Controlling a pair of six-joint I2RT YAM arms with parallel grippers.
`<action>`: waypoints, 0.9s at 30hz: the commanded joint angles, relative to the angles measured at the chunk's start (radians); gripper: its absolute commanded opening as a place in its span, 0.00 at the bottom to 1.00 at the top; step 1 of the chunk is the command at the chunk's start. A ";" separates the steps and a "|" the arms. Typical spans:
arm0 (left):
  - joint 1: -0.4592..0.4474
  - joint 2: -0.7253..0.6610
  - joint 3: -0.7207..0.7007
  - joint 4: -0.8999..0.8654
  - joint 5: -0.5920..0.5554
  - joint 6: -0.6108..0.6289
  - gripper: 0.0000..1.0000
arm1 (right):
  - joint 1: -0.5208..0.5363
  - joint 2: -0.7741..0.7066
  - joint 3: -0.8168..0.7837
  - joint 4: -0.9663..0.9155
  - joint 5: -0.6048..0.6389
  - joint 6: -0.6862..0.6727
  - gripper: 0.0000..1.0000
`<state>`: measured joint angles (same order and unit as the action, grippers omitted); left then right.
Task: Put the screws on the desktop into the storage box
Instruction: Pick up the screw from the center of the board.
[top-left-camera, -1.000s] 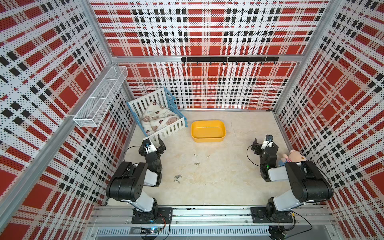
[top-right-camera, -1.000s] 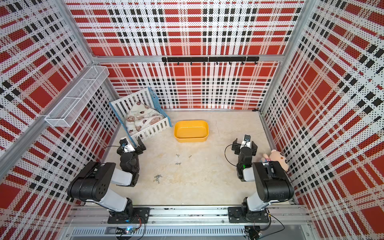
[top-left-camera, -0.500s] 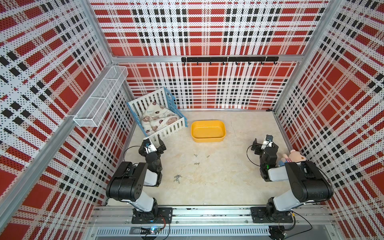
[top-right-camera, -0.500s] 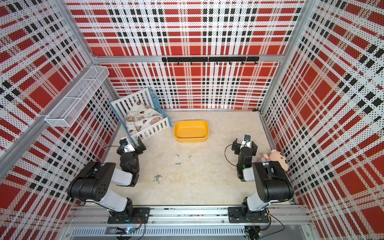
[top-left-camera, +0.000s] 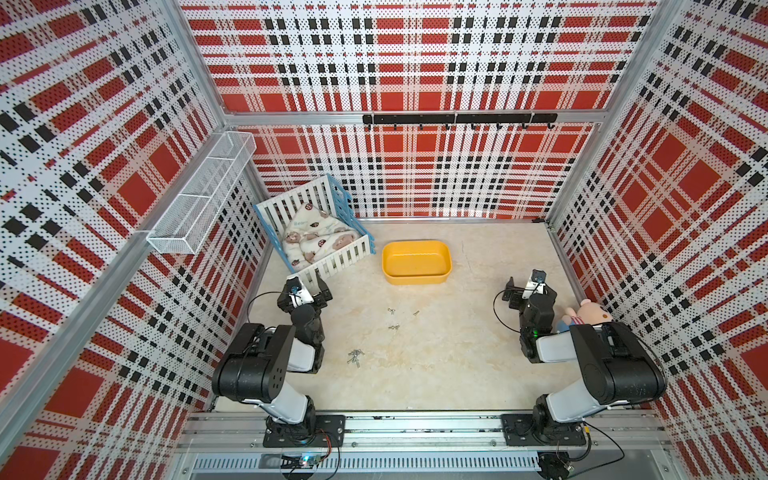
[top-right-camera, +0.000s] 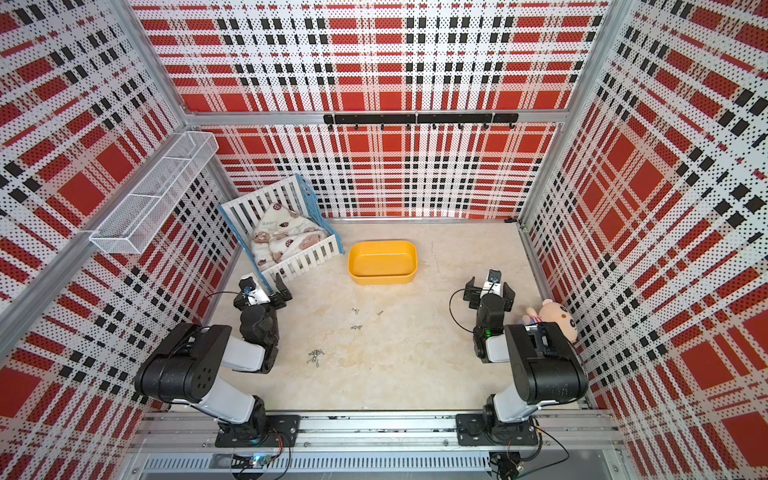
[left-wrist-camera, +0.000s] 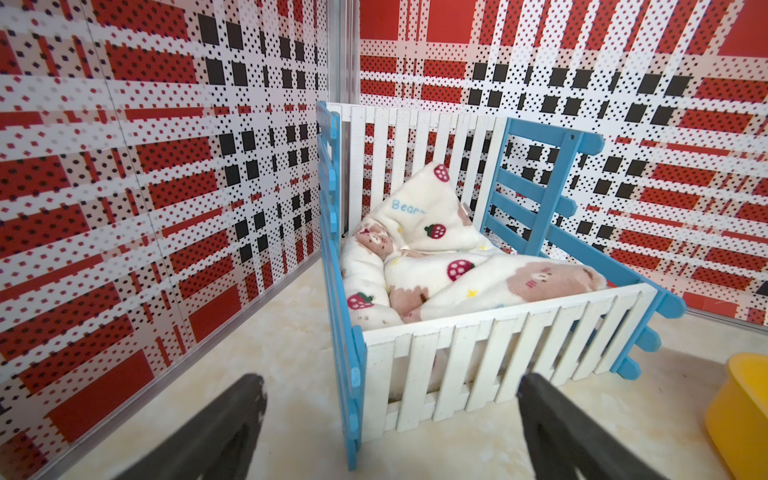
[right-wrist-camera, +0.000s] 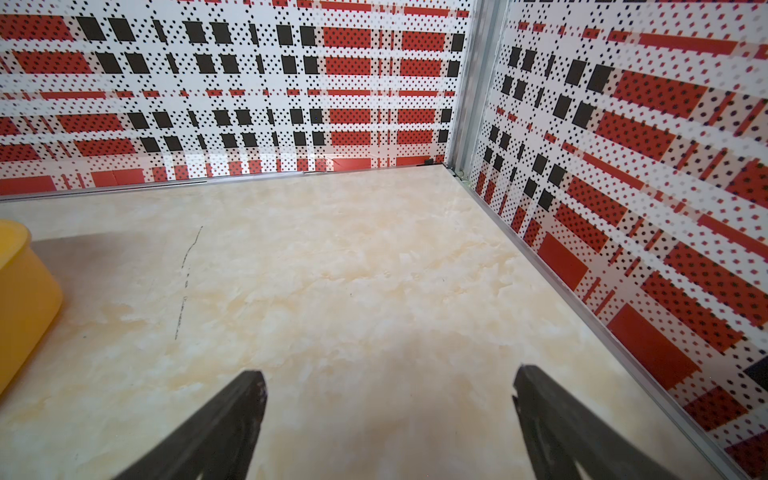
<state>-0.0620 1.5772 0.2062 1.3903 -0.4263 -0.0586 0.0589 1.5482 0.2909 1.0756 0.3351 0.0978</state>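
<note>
Meanwhile, the screws (top-left-camera: 355, 356) are seen lying on the desktop (top-left-camera: 457, 365), well apart from the box (top-left-camera: 415, 279). A tight heap is gathered near the left arm (top-left-camera: 266, 365). A few loose ones are scattered between that heap and the box, which is set toward the back wall (top-left-camera: 415, 187), just beside the crib (top-left-camera: 338, 262). No screw is touched by either claw. The left gripper (left-wrist-camera: 390, 379) is released, its jaws spread wide with nothing between them, and is pointed at the crib's white front slats, which stand close before it. The right gripper (right-wrist-camera: 388, 372) is likewise released and is poised over bare desktop near the right wall (top-left-camera: 665, 208). A toy (top-left-camera: 588, 313) is half hidden behind the right arm (top-left-camera: 611, 365), against that wall. A basket (top-left-camera: 203, 195) is hung on the left wall (top-left-camera: 124, 187), and a black rail (top-left-camera: 457, 119) of hooks is fixed across the back wall. The screws are shown in both top views only. In the left wrist view the blanket (left-wrist-camera: 436, 257) bundled in the crib is given in detail, with strawberries, bears and the word "Bear", and a corner of the box is caught too. In the right wrist view a thin dark line (right-wrist-camera: 185, 282) on the desktop is picked out near the box's wall, only faint from above.
</note>
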 joint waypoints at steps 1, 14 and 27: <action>0.005 -0.006 -0.005 0.016 0.003 0.001 0.99 | 0.006 -0.005 0.002 0.020 0.010 0.006 1.00; 0.007 -0.006 -0.004 0.013 0.011 -0.001 0.99 | 0.005 -0.007 0.001 0.022 0.009 0.006 1.00; 0.019 -0.006 -0.001 0.006 0.038 -0.007 0.99 | 0.005 -0.005 0.002 0.020 0.009 0.007 1.00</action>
<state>-0.0509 1.5772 0.2062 1.3899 -0.3988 -0.0620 0.0589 1.5482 0.2909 1.0756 0.3351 0.0982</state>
